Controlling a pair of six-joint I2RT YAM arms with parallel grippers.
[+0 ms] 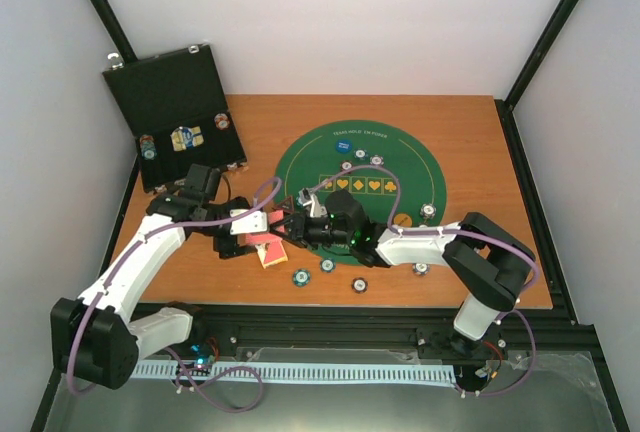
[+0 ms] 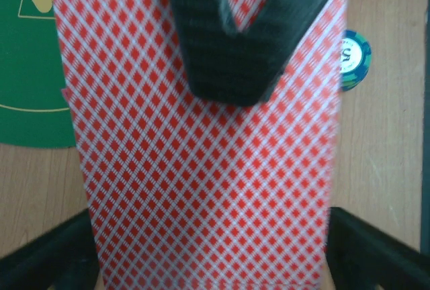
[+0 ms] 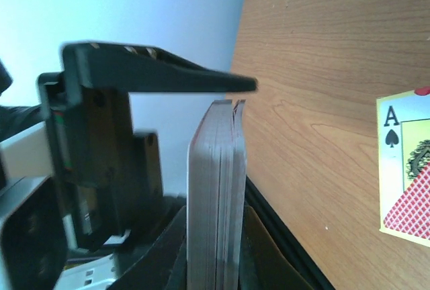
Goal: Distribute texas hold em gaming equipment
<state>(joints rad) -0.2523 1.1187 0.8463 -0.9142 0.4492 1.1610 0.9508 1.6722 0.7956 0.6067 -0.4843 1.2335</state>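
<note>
my left hand (image 1: 262, 224) opens around the red-backed deck (image 2: 201, 169) above the tabletop (image 1: 480, 152); my right hand (image 1: 291, 220) is pressed together at its top edge. cards: light, slick, bendy; lift one by a corner.

**Two arms meet gripper to gripper near the tabletop's (image 1: 260, 122) near edge**

The left arm (image 1: 130, 262) climbs from its base by the near left corner, bends at the elbow and reaches right. The right arm (image 1: 480, 252) folds at the near right corner and stretches left, low and almost level. The left gripper (image 1: 262, 235) opens around the playing cards (image 2: 201, 189), with a finger (image 2: 40, 256) at each side. The right gripper (image 1: 287, 222) is closed on the end facing it, one dark finger (image 2: 235, 41) flat on the top card.
</note>
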